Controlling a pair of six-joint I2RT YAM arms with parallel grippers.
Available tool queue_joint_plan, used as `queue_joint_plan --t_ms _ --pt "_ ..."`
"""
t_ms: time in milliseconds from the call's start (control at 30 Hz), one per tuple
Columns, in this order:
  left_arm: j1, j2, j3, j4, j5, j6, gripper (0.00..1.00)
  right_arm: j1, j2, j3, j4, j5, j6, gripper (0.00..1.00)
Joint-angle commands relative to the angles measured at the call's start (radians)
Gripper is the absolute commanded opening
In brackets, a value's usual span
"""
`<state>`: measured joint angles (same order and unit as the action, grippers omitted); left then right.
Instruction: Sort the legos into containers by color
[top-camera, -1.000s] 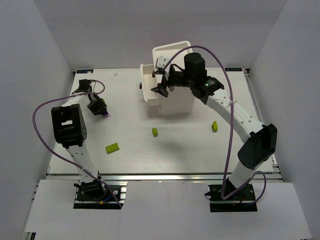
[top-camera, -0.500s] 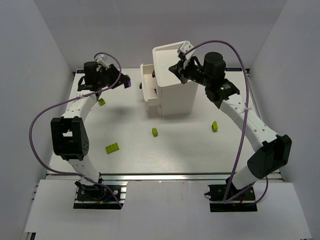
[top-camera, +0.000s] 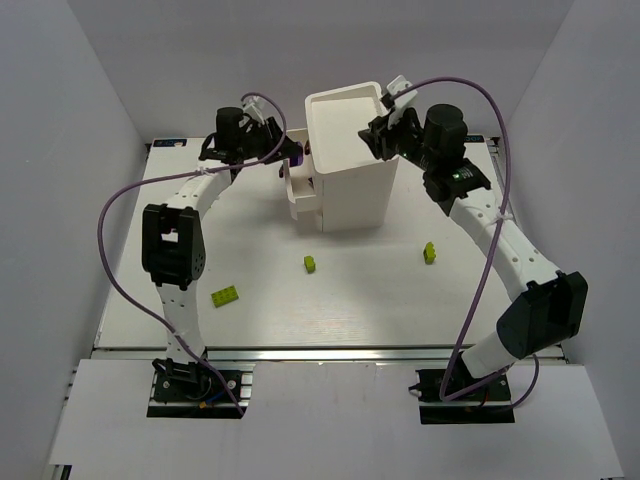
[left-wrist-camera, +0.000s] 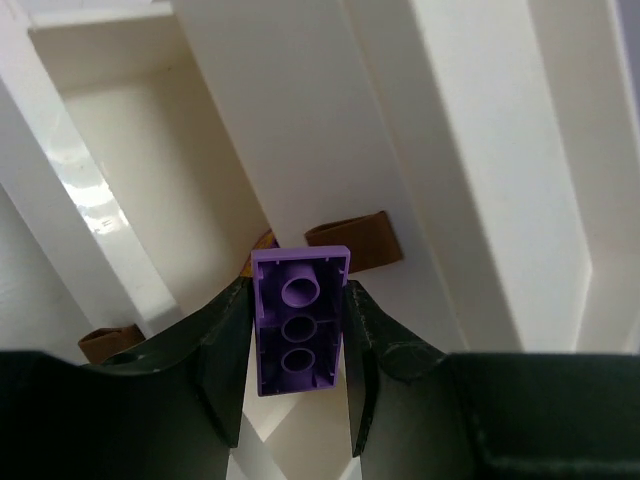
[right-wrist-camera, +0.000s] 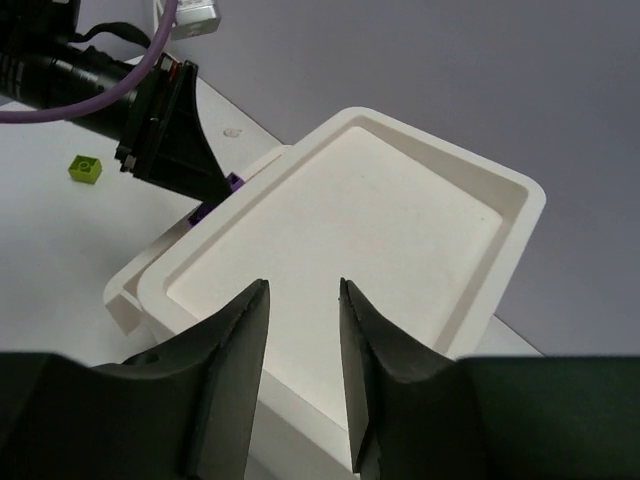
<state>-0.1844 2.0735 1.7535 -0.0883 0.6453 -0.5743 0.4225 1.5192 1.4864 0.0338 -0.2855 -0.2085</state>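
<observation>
My left gripper (top-camera: 290, 152) is shut on a purple lego (left-wrist-camera: 298, 335) and holds it above the pulled-out white drawers (top-camera: 300, 190) on the left side of the white cabinet (top-camera: 350, 175). In the left wrist view an open drawer (left-wrist-camera: 150, 150) and brown knobs (left-wrist-camera: 350, 242) lie below the brick. My right gripper (right-wrist-camera: 303, 285) is open and empty, hovering over the cabinet's recessed top (right-wrist-camera: 350, 220); it also shows in the top view (top-camera: 378, 135). Lime legos lie on the table at the centre (top-camera: 310, 264), the right (top-camera: 429, 252) and the front left (top-camera: 225, 295).
Another lime lego (right-wrist-camera: 85, 168) lies on the table left of the cabinet, seen in the right wrist view. The left gripper (right-wrist-camera: 170, 130) and its purple cable are close to the cabinet's left edge. White walls enclose the table on three sides.
My left arm has swung from the table's left side to the cabinet, carrying the purple lego. My right gripper has moved sideways from over the drawers to above the cabinet top.
</observation>
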Motion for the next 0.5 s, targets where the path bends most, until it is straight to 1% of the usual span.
queue_joint_plan --t_ms 0,33,100,133,200,267,300,333,367,400,433,467 --pt "-0.007 -0.026 0.043 -0.059 -0.041 0.03 0.45 -0.037 -0.034 0.02 0.052 0.025 0.009 0.41" --pt "-0.007 -0.027 0.044 -0.06 -0.039 0.028 0.52 -0.044 -0.033 0.025 0.049 0.025 0.017 0.5" --pt "-0.018 -0.027 0.054 -0.062 -0.036 0.027 0.62 -0.065 -0.022 0.044 0.04 0.034 0.026 0.58" --pt "-0.018 -0.029 0.058 -0.059 -0.038 0.022 0.63 -0.071 -0.018 0.052 0.037 0.037 0.044 0.62" --pt "-0.018 -0.035 0.064 -0.054 -0.041 0.01 0.64 -0.088 0.002 0.084 0.015 0.066 0.061 0.62" --pt "-0.018 -0.052 0.069 -0.05 -0.055 -0.002 0.65 -0.114 0.034 0.113 -0.006 0.074 0.096 0.6" --pt "-0.009 -0.061 0.069 -0.053 -0.064 -0.015 0.63 -0.12 0.045 0.142 -0.03 0.086 0.112 0.58" --pt "-0.009 -0.084 0.067 -0.057 -0.102 -0.021 0.58 -0.132 0.053 0.15 -0.032 0.082 0.133 0.5" --pt "0.006 -0.099 0.034 -0.053 -0.125 -0.048 0.49 -0.148 0.067 0.162 -0.032 0.066 0.167 0.46" --pt "0.02 -0.121 0.002 -0.018 -0.147 -0.064 0.25 -0.154 0.075 0.17 -0.031 0.062 0.179 0.39" --pt "0.02 -0.147 -0.029 -0.008 -0.174 -0.068 0.17 -0.159 0.084 0.185 -0.06 0.052 0.195 0.38" --pt "0.035 -0.194 -0.058 -0.011 -0.253 -0.068 0.09 -0.175 0.11 0.204 -0.07 0.042 0.201 0.38"
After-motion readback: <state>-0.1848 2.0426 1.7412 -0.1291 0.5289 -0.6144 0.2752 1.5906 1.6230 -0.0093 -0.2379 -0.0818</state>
